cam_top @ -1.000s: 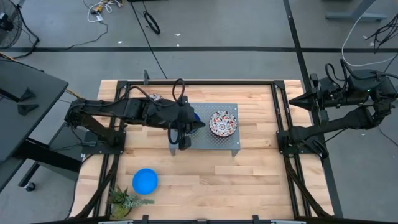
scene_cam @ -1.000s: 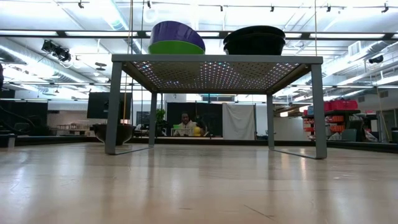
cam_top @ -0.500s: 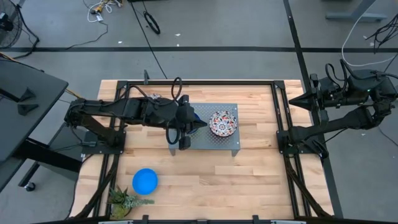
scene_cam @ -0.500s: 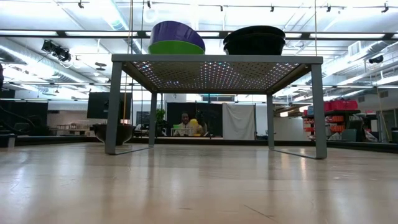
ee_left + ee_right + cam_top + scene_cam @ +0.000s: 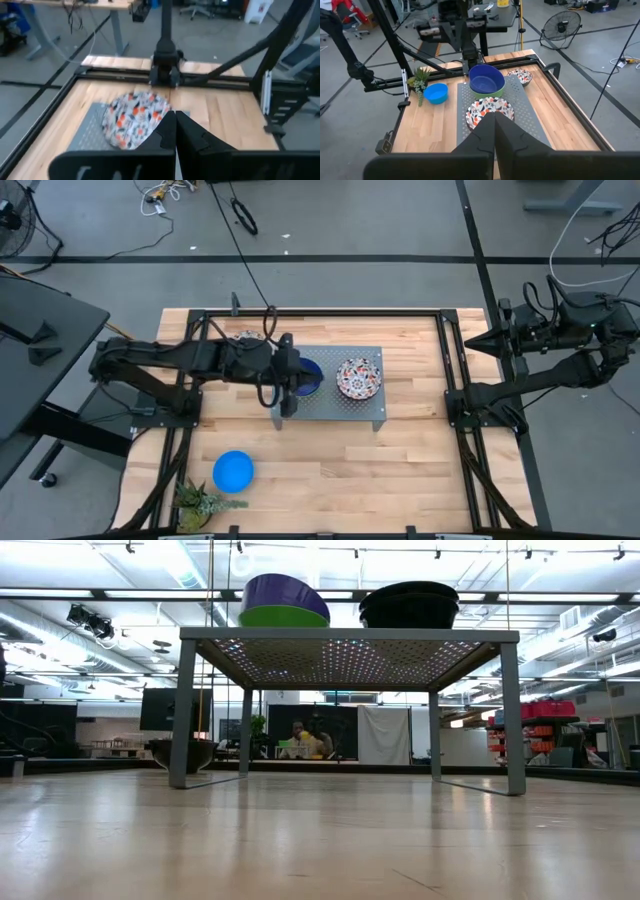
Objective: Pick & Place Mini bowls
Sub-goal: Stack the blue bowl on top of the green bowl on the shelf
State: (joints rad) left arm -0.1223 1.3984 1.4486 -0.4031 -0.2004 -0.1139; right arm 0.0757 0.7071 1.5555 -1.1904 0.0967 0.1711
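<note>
Your left gripper (image 5: pixel 291 392) reaches in over the left side of the grey tray (image 5: pixel 365 408), high above the dark blue bowl (image 5: pixel 306 376), which rests nested in the green bowl (image 5: pixel 488 91) on the tray's left half; its fingers (image 5: pixel 165 135) look pressed together and hold nothing. The floral bowl (image 5: pixel 359 377) stands on the tray's right half, close beside the stacked pair. The relation that matters, as I judge it, is this: the bowls not yet on the tray lie on your left arm's side; the bright blue bowl (image 5: pixel 233 471) is on the tabletop (image 5: pixel 330 480) toward the front-left corner, near the spiky plant (image 5: pixel 200 502), well apart from the fingers and behind them as they now point; another floral bowl (image 5: pixel 521 76) lies beside the tray at the back, partly under the left arm. The right gripper (image 5: pixel 494 131) waits off the tabletop's right edge, fingers closed and empty, much farther from either bowl; so the left arm is the nearer one, and it would need to turn away from the tray and part its fingers first.
</note>
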